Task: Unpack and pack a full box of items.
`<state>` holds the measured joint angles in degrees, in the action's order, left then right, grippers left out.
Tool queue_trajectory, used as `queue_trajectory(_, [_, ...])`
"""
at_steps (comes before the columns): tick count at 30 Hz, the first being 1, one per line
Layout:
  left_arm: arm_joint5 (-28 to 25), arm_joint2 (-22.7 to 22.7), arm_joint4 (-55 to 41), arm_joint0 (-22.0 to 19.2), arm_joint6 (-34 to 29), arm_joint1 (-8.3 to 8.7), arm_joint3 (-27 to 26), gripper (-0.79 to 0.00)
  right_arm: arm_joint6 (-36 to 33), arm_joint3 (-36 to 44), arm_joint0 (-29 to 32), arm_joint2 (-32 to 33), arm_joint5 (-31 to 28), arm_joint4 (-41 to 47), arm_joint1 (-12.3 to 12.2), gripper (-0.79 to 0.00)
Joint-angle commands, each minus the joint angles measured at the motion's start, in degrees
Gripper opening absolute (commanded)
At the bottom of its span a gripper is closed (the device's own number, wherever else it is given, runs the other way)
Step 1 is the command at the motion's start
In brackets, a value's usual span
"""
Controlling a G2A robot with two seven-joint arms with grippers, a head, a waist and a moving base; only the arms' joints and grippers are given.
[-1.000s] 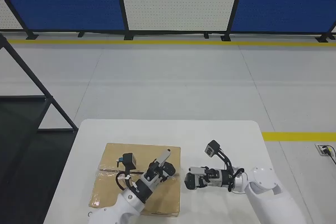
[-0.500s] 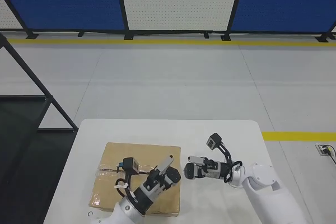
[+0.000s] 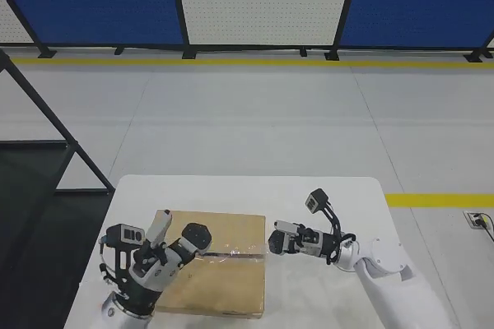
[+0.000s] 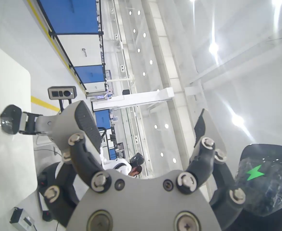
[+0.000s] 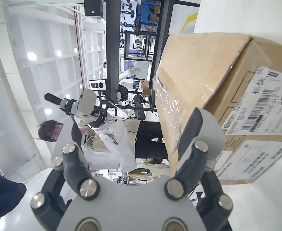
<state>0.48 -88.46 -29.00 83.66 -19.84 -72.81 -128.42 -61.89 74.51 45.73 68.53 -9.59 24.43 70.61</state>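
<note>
- On the white table (image 3: pixel 313 193), left of its middle and reaching close to the front edge, sits a brown cardboard box (image 3: pixel 230 280).
- The box is shut. Shiny clear tape (image 3: pixel 235 256) runs across its top, from its left edge to its right edge.
- The tape folds down over the right side of the box. On that same side there is a white paper label (image 5: pixel 259 111) with black bars.
- The left gripper (image 4: pixel 141 114) is up in the air over the left edge of the box. It is tipped up, away from the table.
- Its two fingers are spread wide apart, and there is nothing between them.
- The right gripper (image 3: pixel 276 242) is well above the table, just beside the right edge of the box, where the tape ends. It points at the box.
- Its fingers (image 5: pixel 198 131) are wide apart too, and it holds nothing. One finger is right in front of the taped spot, but I cannot tell if it touches the box.
</note>
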Motion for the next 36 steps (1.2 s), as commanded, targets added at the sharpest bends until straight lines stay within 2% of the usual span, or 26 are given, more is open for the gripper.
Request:
queue_trajectory(1, [-0.73, -3.34, -1.9, 0.75, -0.34, 0.12, -0.1, 0.0, 0.11, 0.74, 0.29, 0.54, 0.03, -0.15, -0.19, 0.0])
queue_trajectory(9, [-3.46, -16.92, -10.0, 5.28, -2.6, 0.52, 1.21, 0.0, 2.96, 4.53, 1.08, 3.0, 0.75, -2.06, -0.94, 0.0])
queue_trajectory(16, [-2.93, -25.87, -13.93, 8.34, -7.74, 0.98, 7.04, 0.0, 1.07, 7.44, -0.25, 1.81, 3.0, -3.19, -1.12, 0.0])
queue_trajectory(26, [-2.48, -25.91, -14.02, 8.53, -7.95, 1.01, 7.45, 0.0, 0.91, 8.2, -0.28, 1.14, 3.4, -3.57, -1.07, 0.0])
queue_trajectory(29, [1.25, -24.87, -14.03, 7.27, -3.42, 1.03, 7.8, 0.0, 0.97, 10.8, -1.26, -1.4, 3.85, -2.92, -0.62, 0.0])
queue_trajectory(32, [7.38, -23.99, -13.27, 4.6, 0.74, 1.3, 7.95, 0.0, 0.17, 10.52, -3.86, -4.75, 5.37, -2.59, 0.03, 0.0])
queue_trajectory(36, [13.43, -23.01, -9.61, 2.29, 0.31, 1.93, 9.19, 0.0, -1.14, 7.49, -7.71, -9.62, 7.66, -1.97, 1.12, 0.0])
